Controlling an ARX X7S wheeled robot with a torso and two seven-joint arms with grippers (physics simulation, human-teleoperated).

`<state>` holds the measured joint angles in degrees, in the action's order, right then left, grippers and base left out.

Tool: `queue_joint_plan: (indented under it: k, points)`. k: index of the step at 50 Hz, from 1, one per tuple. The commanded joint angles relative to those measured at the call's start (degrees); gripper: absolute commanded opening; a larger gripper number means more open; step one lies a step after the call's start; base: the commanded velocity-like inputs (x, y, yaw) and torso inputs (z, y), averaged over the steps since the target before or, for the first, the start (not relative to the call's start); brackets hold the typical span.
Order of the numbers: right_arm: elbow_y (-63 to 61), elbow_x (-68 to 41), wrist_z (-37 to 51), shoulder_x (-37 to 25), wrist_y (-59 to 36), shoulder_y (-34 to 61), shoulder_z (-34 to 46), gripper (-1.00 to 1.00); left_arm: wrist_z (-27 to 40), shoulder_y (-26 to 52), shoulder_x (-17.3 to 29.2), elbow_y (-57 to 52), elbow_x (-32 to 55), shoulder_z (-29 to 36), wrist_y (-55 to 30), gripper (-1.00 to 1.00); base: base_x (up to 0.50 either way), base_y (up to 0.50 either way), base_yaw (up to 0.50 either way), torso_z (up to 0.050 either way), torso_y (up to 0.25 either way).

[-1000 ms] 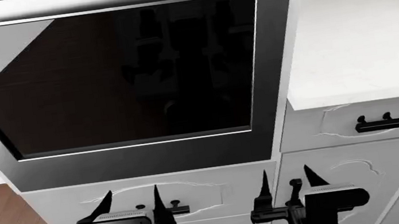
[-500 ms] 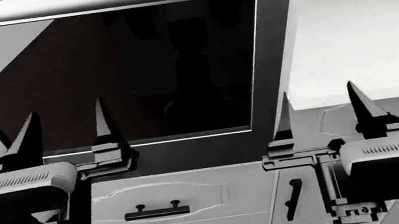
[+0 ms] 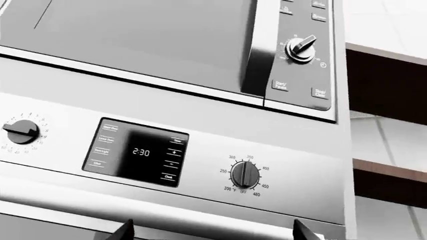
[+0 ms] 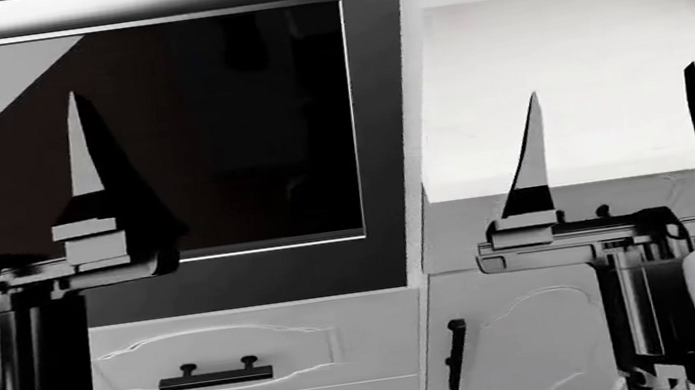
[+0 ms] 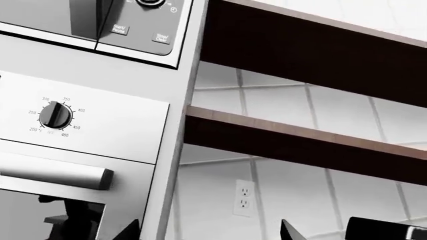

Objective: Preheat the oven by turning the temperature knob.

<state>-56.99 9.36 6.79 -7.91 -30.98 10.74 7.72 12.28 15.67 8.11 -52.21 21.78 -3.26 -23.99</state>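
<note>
The oven (image 4: 245,128) fills the head view's left, with a dark glass door and a silver bar handle (image 4: 120,1) at the top edge. Its control panel is out of the head view. The temperature knob (image 3: 245,174) shows in the left wrist view, a dark dial ringed by printed numbers on the silver panel, well above my left gripper (image 3: 212,231). It also shows in the right wrist view (image 5: 55,116). My left gripper (image 4: 5,129) is open and empty before the door glass. My right gripper (image 4: 613,84) is open and empty before the white counter.
A second knob (image 3: 20,131) and a clock display (image 3: 137,157) sit left of the temperature knob. A microwave with its own dial (image 3: 300,48) is above. White drawers with black handles (image 4: 215,378) lie below the oven. Wooden shelves (image 5: 300,142) and a wall outlet (image 5: 244,197) are to the right.
Both grippers have risen from drawer level to in front of the oven door and counter. The oven has shifted left in the head view.
</note>
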Motion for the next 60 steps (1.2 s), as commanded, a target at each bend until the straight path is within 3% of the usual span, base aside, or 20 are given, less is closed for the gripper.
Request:
queue_joint_plan:
  k: [1,21,25,40,52,60]
  points:
    - [-1.8,-0.5,-0.1,-0.2,-0.9,0.4,0.1,1.00,1.3,0.7,1.2,-2.0,2.3,-1.1,-1.0,1.00,0.00,0.00,0.00,0.000,0.000]
    - [-1.5,-0.2,0.5,-0.4,-0.4,0.0,0.7,1.00,2.8,0.8,2.8,-2.3,1.8,0.0,-0.4,1.00,0.00,-0.19,0.00,0.000,0.000]
    - [-2.1,-5.0,-1.0,0.7,0.4,-1.0,-1.3,1.00,2.9,0.6,3.4,-2.8,1.4,0.4,-0.3,1.00,0.03,0.00,0.00,0.000,0.000]
    - [-1.7,-2.6,0.5,-0.2,-0.5,-0.4,0.2,1.00,4.1,1.1,5.1,-4.4,2.1,0.5,-0.6,1.00,0.49,0.00,0.00,0.000,0.000]
    - [-2.5,-5.9,-0.3,-0.1,1.1,-1.0,-1.0,1.00,4.6,1.2,6.0,-4.4,2.7,1.0,-0.5,1.00,0.01,0.00,0.00,0.000,0.000]
    - [-2.3,-4.4,0.6,-0.5,0.2,-0.7,-0.7,1.00,5.1,1.0,6.5,-4.5,3.0,1.2,-0.2,1.00,0.47,-0.03,0.00,0.000,0.000]
